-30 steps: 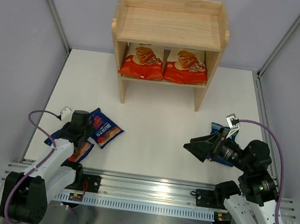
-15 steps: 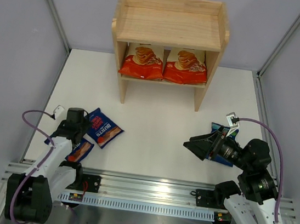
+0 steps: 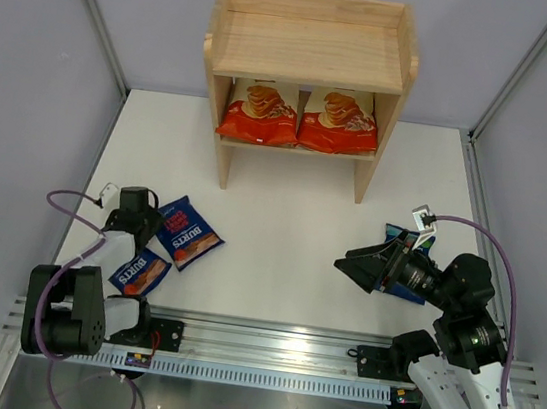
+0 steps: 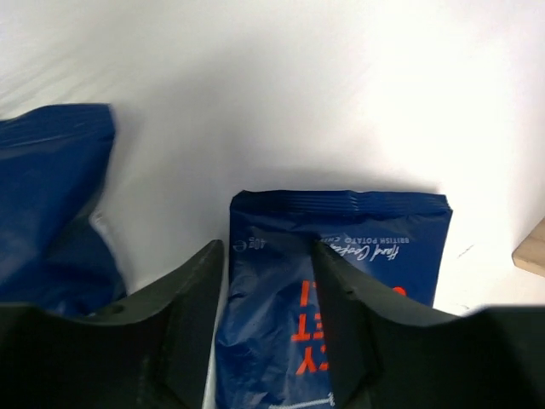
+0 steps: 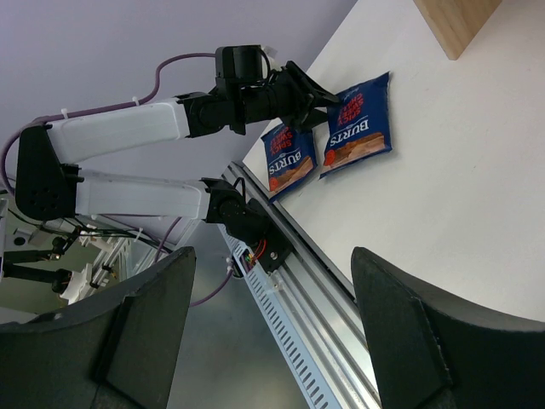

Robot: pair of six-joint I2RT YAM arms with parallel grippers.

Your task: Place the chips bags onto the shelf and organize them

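Though unclear overhead, left tool (image 4: 266,256) agape.

Viewed from above, we find the shelf (image 3: 312,48) at 12 o'clock, at the far edge of the table (image 3: 292,217). On its lower tier, the left Cassava Chips bag (image 3: 259,112) lies beside the right Cassava Chips bag (image 3: 339,122). At 8 o'clock, the far Burts bag (image 3: 189,235) lies just beside the near Burts bag (image 3: 140,273). The third Burts bag (image 3: 394,233) lies at 4 o'clock.

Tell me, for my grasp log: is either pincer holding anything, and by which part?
Nothing is held. The left pincer is open over a blue Burts bag; the right pincer is open, empty.
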